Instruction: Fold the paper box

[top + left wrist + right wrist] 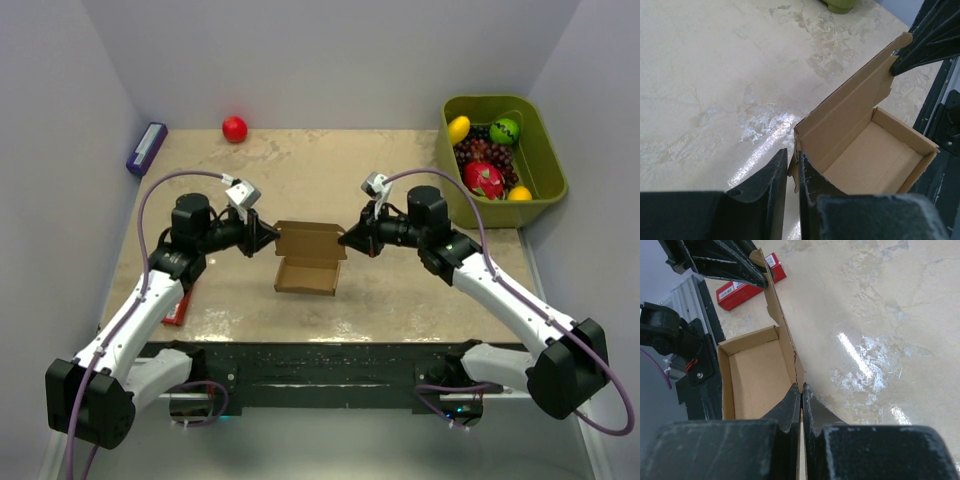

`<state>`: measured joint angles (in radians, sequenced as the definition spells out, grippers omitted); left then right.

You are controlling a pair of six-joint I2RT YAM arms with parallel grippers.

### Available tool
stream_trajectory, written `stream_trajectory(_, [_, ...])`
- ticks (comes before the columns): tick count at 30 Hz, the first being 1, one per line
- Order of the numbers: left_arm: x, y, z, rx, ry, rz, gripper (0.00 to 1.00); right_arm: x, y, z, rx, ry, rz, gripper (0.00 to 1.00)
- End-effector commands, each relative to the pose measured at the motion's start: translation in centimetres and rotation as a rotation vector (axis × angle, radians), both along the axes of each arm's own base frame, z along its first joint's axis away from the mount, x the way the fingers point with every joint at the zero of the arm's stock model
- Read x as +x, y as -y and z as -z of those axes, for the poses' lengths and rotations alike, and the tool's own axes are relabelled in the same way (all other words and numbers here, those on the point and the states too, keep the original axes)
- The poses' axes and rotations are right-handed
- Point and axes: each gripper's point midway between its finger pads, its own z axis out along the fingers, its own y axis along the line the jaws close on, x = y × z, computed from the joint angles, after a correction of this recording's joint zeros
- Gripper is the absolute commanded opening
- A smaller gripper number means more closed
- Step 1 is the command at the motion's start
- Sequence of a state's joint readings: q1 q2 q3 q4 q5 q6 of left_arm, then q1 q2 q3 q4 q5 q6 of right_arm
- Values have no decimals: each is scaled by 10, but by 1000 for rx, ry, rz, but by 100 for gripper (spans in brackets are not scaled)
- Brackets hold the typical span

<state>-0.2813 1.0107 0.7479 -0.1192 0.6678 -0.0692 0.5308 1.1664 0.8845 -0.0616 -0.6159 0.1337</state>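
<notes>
Left gripper (pixel 271 238) and right gripper (pixel 347 238) pinch opposite lid edges of paper box (pixel 306 275) between them. Arms stretched inward, open tabletop (pixel 300 170) beyond.

No legible txt; barcode label on red packet (pixel 746 292), unreadable.

Mottled beige tabletop (pixel 400 290) showed glossy patches. A small red ball (pixel 234 128) sat at the far edge. A purple-blue rectangular box (pixel 146 148) lay in the far-left corner. An olive-green plastic bin (pixel 545 150) at far right held a yellow lemon (pixel 458 129), dark grapes (pixel 484 153) and a pink dragon fruit (pixel 484 179). A flat red packet (pixel 177 306) with a white barcode label lay near the left edge.
</notes>
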Motion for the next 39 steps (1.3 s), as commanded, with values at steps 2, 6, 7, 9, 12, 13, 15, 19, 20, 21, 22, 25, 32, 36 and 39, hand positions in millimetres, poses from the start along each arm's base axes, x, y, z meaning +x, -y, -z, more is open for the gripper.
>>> stream_trajectory(2, [-1, 5, -9, -38, 19, 33, 6, 14, 3, -17, -2, 59, 56, 0])
stream_trajectory(6, [-1, 9, -8, -41, 11, 25, 0, 30, 7, -9, -46, 52, 155, 0])
stream_trajectory(7, [0, 10, -8, -41, 5, 11, 0, 30, 3, -2, -67, 46, 168, 0])
stream_trajectory(9, [4, 16, -6, -20, 5, -44, 0, 44, 7, 5, -112, 66, 274, 0])
stream_trajectory(12, [16, 20, -3, -11, -16, -157, 0, 58, 3, 19, -153, 86, 410, 0])
stream_trajectory(13, [24, 13, 3, 5, -19, -229, 0, 61, 2, 30, -181, 74, 443, 0])
stream_trajectory(15, [34, 14, 5, -9, -14, -283, 0, 73, 1, 31, -163, 91, 516, 0])
stream_trajectory(19, [55, 5, 22, 14, -1, -416, 0, 96, 12, 37, -139, 109, 704, 0])
stream_trajectory(20, [58, 6, 22, 14, 9, -429, 0, 99, 11, 38, -122, 120, 724, 0])
stream_trajectory(21, [63, 8, 18, -1, 34, -439, 0, 101, 10, 39, -110, 118, 743, 0])
stream_trajectory(22, [69, 8, 23, 10, 36, -457, 0, 101, 7, 40, -104, 124, 745, 0])
stream_trajectory(25, [84, 11, 26, 21, 75, -502, 0, 107, 1, 41, -91, 147, 797, 0])
stream_trajectory(32, [115, 11, 41, 23, 128, -618, 0, 124, 0, 50, -7, 186, 914, 0])
stream_trajectory(36, [125, 11, 52, -26, 149, -683, 0, 125, -1, 63, 11, 207, 950, 0])
stream_trajectory(39, [124, 14, 64, -40, 144, -693, 0, 122, -2, 76, -5, 206, 961, 0])
